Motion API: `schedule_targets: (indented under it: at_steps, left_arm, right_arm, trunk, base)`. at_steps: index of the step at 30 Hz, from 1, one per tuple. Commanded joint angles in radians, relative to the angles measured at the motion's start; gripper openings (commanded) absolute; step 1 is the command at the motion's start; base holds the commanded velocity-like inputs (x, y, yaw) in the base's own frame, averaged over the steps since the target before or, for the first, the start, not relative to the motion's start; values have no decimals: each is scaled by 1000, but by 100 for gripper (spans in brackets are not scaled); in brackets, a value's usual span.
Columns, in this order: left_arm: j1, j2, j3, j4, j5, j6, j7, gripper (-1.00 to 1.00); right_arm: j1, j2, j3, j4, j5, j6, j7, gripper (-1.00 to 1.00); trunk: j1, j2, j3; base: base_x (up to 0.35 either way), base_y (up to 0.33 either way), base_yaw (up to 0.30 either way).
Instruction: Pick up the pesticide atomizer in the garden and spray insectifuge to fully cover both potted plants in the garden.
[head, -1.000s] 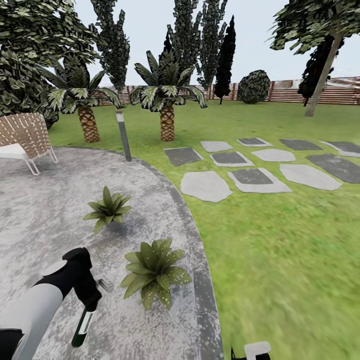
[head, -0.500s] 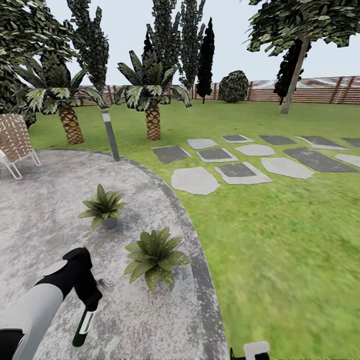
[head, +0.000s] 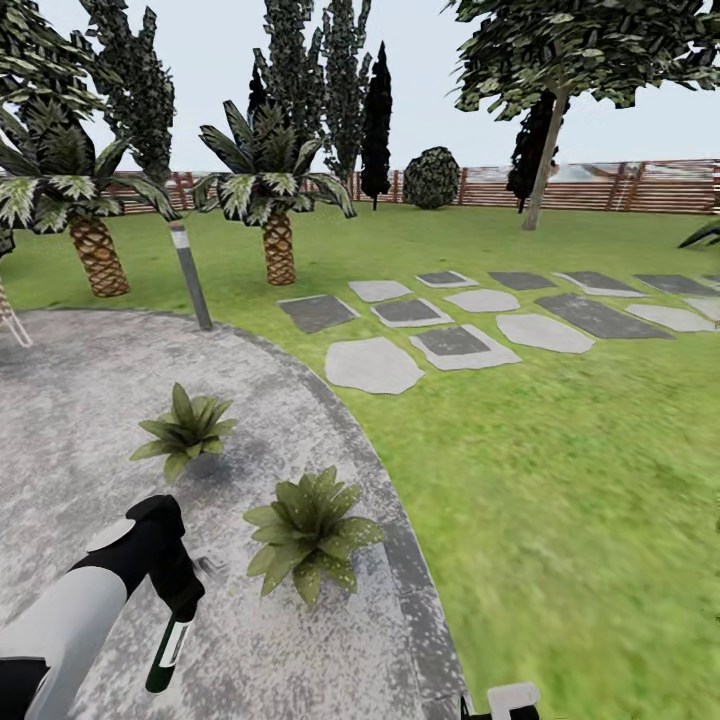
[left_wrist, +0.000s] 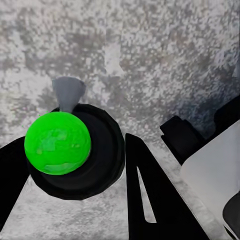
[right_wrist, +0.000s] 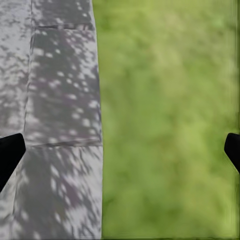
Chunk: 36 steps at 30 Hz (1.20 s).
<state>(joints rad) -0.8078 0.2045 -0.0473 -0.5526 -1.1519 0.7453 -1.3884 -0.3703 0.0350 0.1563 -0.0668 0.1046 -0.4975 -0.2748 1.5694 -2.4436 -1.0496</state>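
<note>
My left gripper (head: 178, 598) is shut on the black trigger head of the pesticide atomizer (head: 166, 650), low at the left in the head view. Its dark green bottle hangs down over the patio and the grey nozzle (head: 212, 568) points right, toward the nearer potted plant (head: 310, 530). The other potted plant (head: 183, 430) stands farther back on the paving. In the left wrist view the atomizer (left_wrist: 57, 142) is seen end-on between the black fingers (left_wrist: 147, 200), nozzle (left_wrist: 67, 92) over the speckled paving. My right gripper (right_wrist: 120, 152) is open over the patio's edge and the grass.
The round grey patio (head: 70, 420) ends in a stone border (head: 415, 590) just right of the near plant, with lawn (head: 560, 480) beyond. Stepping stones (head: 375, 365) lie ahead right. A lamp post (head: 190, 275), two palms (head: 277, 220) and a slatted fence (head: 620, 190) stand farther off.
The whole view has swung to the right, so plants, palms and post sit further left in the picture and the wicker chair has almost left it. The left arm and atomizer hold the same pose.
</note>
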Motion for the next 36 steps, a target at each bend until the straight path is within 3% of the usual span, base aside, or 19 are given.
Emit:
schedule_targets:
  at_steps: [1, 6, 8, 9, 10, 11, 15, 19, 23, 31, 36]
  left_arm:
    - [0, 2, -4, 1, -3, 10, -6, -100]
    - [14, 6, 2, 0, 11, 8, 70, -100]
    - [77, 12, 12, -4, 16, -1, 117, -100]
    - [91, 14, 33, -4, 22, -3, 143, -100]
    - [104, 9, 98, 4, 52, -67, 220, -100]
    - [107, 6, 121, 11, 74, -118, 252, -100]
    - [120, 7, 131, 13, 148, -147, 268, -100]
    - [121, 8, 141, 11, 167, -149, 269, -100]
    - [121, 6, 147, 6, 171, -150, 269, -100]
    - [122, 10, 149, 11, 172, -149, 269, -100]
    - [122, 10, 176, 13, 172, -150, 266, -100]
  right_arm:
    - [-1, 0, 3, 2, 10, 1, -10, 100]
    - [-1, 0, 3, 2, 12, 1, -10, 100]
    - [-1, 0, 4, 2, 12, 1, -11, 100]
    - [-1, 0, 4, 2, 13, 0, -11, 100]
    - [-1, -4, 6, 6, 15, -1, -11, 100]
    - [-1, -5, 6, 8, 16, -1, -11, 100]
    - [-1, -7, 6, 8, 17, -1, -10, 100]
    - [-1, -6, 6, 7, 13, 0, -10, 100]
    - [-1, -6, 6, 8, 12, 0, -10, 100]
    - [-1, -6, 6, 9, 12, 1, -10, 100]
    - [-1, -6, 6, 9, 12, 1, -10, 100]
  trunk:
    - [0, 0, -1]
    - [0, 0, -1]
    - [0, 0, -1]
    - [0, 0, -1]
    - [0, 0, -1]
    - [0, 0, -1]
    - [0, 0, -1]
    - [0, 0, -1]
    - [0, 0, -1]
    - [0, 0, -1]
    - [0, 0, -1]
  base:
    - [31, 14, -272]
    - [8, 3, -272]
    - [0, 0, -80]
    - [0, 0, -28]
    - [0, 0, -7]
    - [0, 0, -2]
    - [0, 0, 0]
    - [0, 0, -36]
    - [0, 10, -244]
    - [0, 279, -267]
    - [-16, 304, -268]
